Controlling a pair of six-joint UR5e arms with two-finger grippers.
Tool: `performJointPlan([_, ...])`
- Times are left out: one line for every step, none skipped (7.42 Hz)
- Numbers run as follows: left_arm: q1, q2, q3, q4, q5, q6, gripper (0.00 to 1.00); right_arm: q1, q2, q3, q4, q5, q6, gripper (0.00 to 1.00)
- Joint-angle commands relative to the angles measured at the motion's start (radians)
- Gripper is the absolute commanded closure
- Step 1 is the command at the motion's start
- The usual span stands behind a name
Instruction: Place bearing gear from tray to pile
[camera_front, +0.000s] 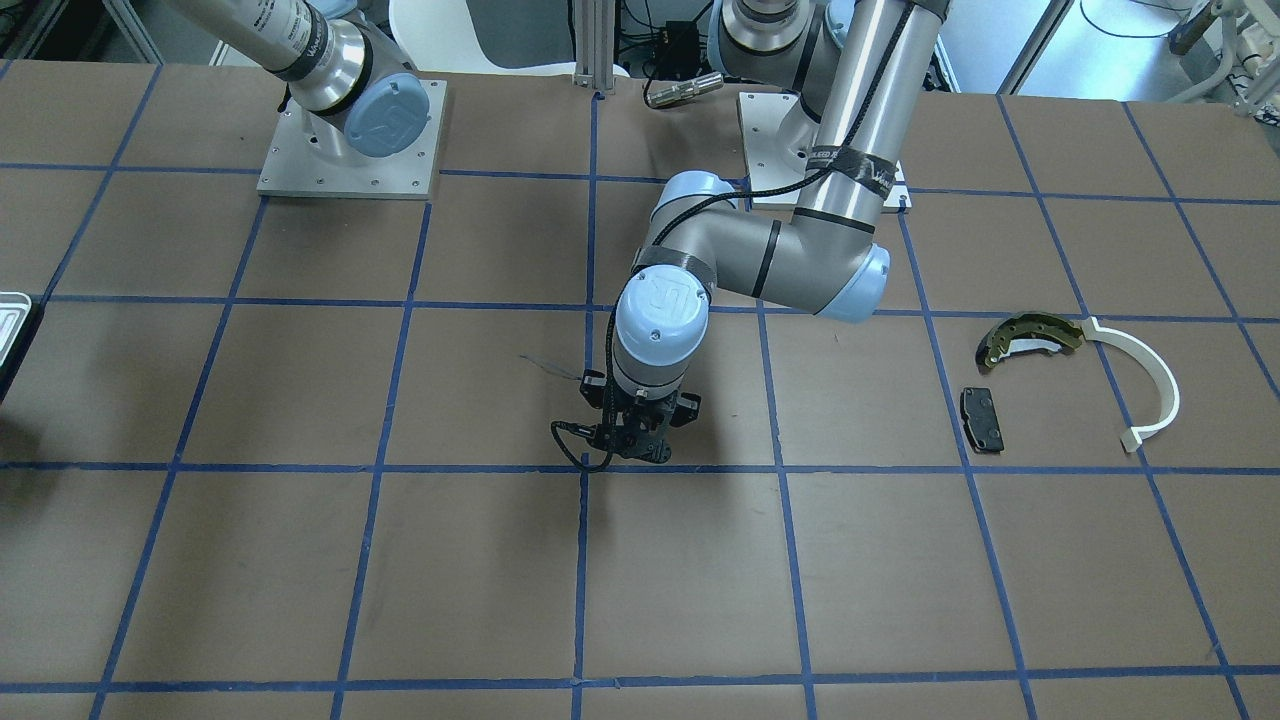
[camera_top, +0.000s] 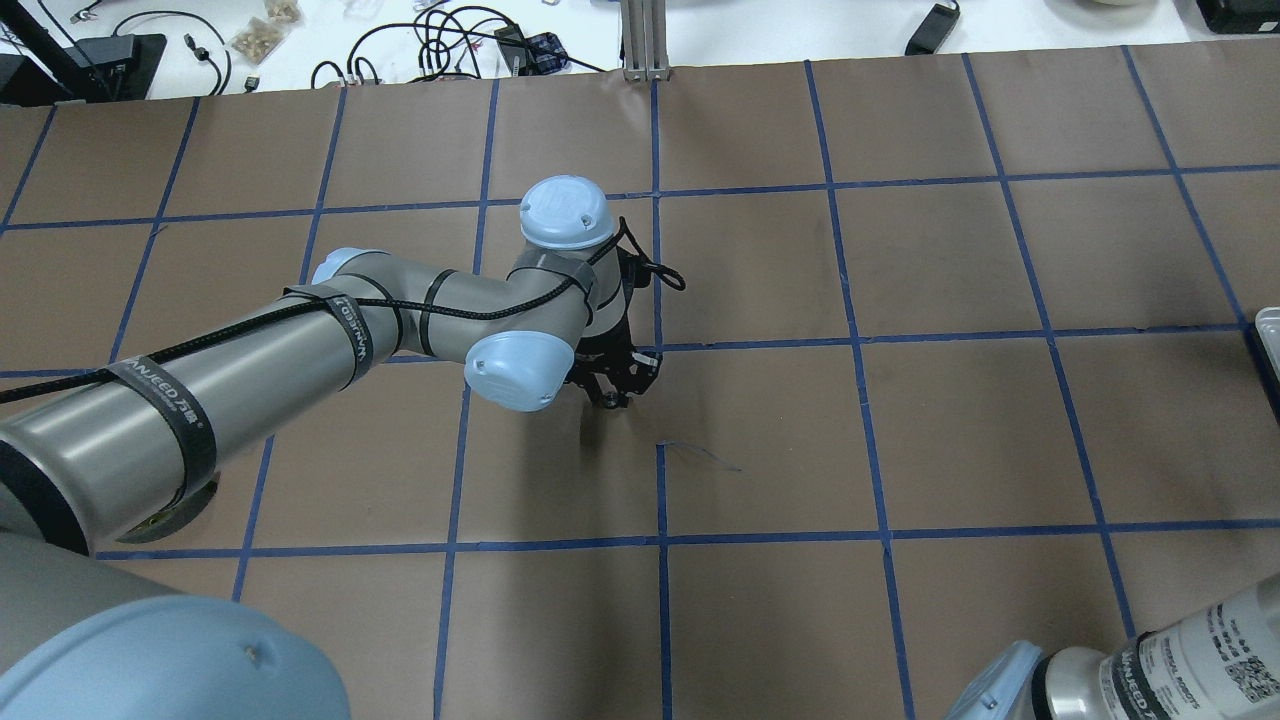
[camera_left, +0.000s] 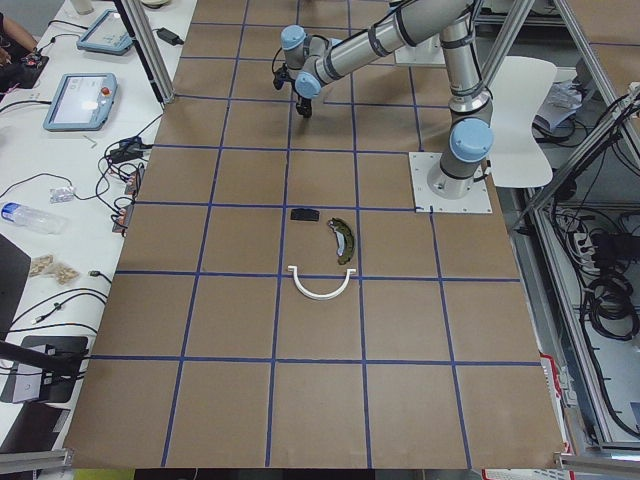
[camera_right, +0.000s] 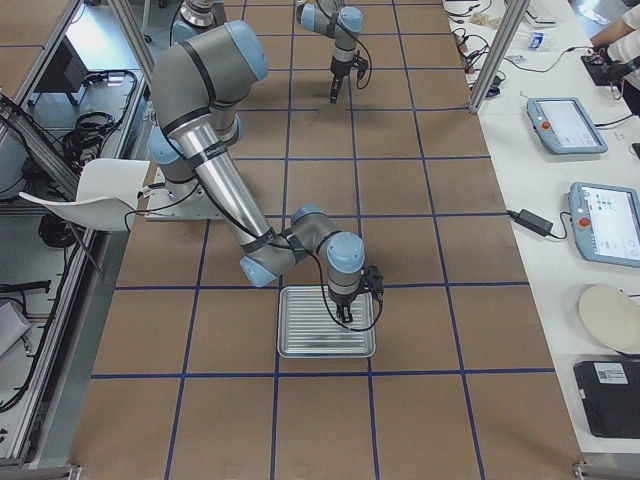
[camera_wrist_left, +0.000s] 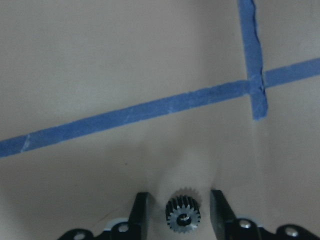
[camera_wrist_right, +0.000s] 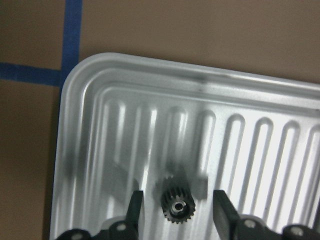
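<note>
- Olive-gold pile (camera_front: 1030, 340): far to the robot's left; left arm was nearer.
- Left gripper (camera_wrist_left: 179, 196): jaws open, empty; bearing gear (camera_wrist_left: 183, 216) lay flat on counter (camera_wrist_left: 100, 60) between them, bore up.
- Right gripper (camera_wrist_right: 175, 194): jaws open, empty; second bearing gear (camera_wrist_right: 175, 204) lay between them in tray (camera_wrist_right: 150, 62).
- Left-arm strap (camera_top: 352, 335): read roughly "WANEED".

Bench (camera_front: 300, 560): brown covering, flat, marked off in squares.
Tape (camera_wrist_left: 150, 107): blue strips forming the grid; one strip ends in a short stub just past a crossing.
Chair (camera_left: 520, 100): white shell seat, off the bench edge on the robot's side.
Side table (camera_right: 540, 290): white, runs along the opposite bench edge.
Tablets (camera_right: 605, 222): two, grey-framed, screens up, on the side table.
Plate (camera_right: 610, 318): round, pale, on the side table.
Water bottle (camera_left: 30, 215): clear, lying on its side.
Cables (camera_top: 420, 45): black, loose tangle on the side table.
</note>
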Motion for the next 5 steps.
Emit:
performJointPlan([0.014, 0.027, 0.015, -0.016, 0.003, 0.009, 1.00, 0.000, 0.002, -0.001, 0.000, -0.031, -0.006, 0.55])
performJointPlan([0.055, 0.037, 0.031, -0.036, 0.032, 0.020, 1.00, 0.000, 0.002, -0.001, 0.000, -0.030, -0.006, 0.55])
performJointPlan([0.110, 0.067, 0.066, -0.114, 0.055, 0.065, 1.00, 0.000, 0.002, 0.001, 0.000, -0.032, -0.018, 0.55])
performJointPlan([0.196, 0.096, 0.148, -0.254, 0.118, 0.155, 1.00, 0.000, 0.000, -0.001, 0.000, -0.030, -0.026, 0.64])
performJointPlan([0.274, 0.113, 0.225, -0.380, 0.150, 0.273, 1.00, 0.000, 0.000, 0.001, 0.000, -0.027, -0.027, 0.67])
